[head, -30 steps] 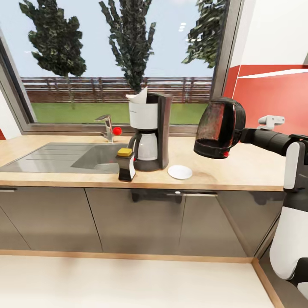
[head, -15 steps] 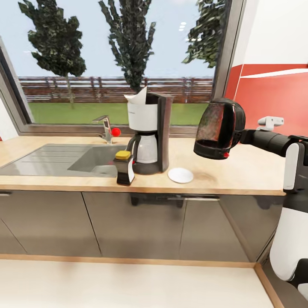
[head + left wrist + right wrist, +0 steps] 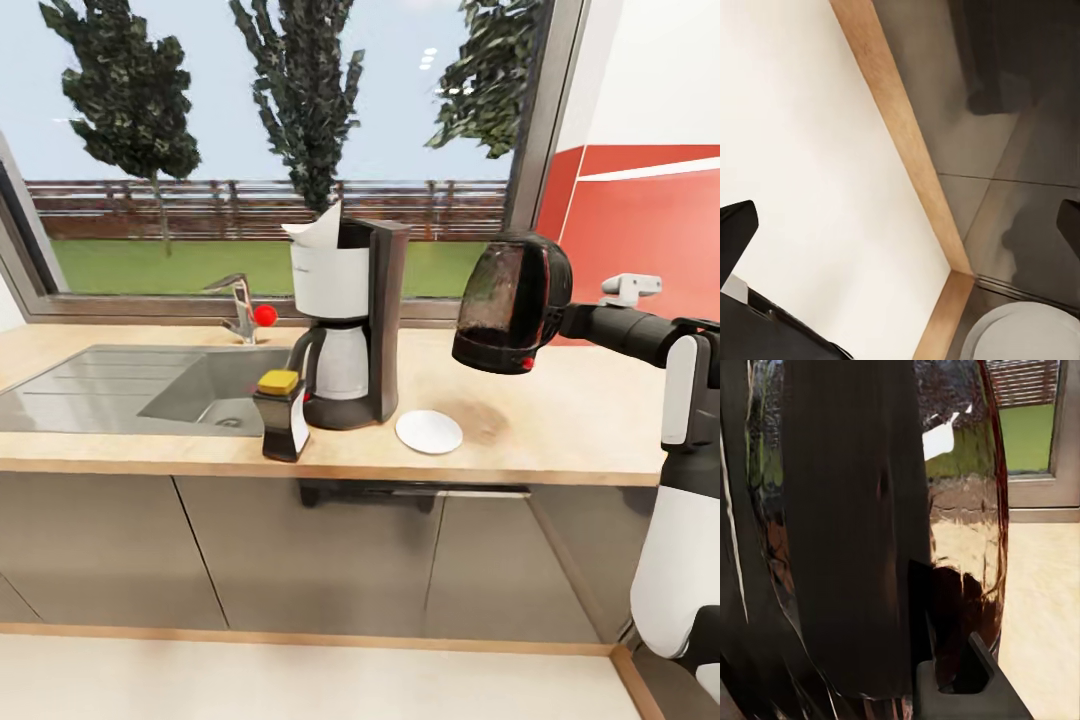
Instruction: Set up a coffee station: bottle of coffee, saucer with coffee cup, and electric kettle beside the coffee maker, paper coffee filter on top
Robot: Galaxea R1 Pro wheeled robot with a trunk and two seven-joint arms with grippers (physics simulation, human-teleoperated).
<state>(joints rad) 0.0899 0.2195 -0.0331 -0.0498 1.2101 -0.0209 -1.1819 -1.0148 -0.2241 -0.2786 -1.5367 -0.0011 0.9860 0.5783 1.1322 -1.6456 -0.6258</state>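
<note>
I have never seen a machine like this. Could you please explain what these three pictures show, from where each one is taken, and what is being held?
This is a simulated two-armed robot on wheels. The large picture comes from a camera on its head, looking at a kitchen countertop. On it stand the coffee maker with a white paper filter on top, a small black bottle of coffee and a white saucer, beside a steel sink. The right arm holds the dark electric kettle in the air above the counter. The other two pictures come from cameras near each arm's tool. The right one looks at the kettle from very close. The left one looks down at the floor and cabinet fronts; its open fingers hold nothing.
</note>
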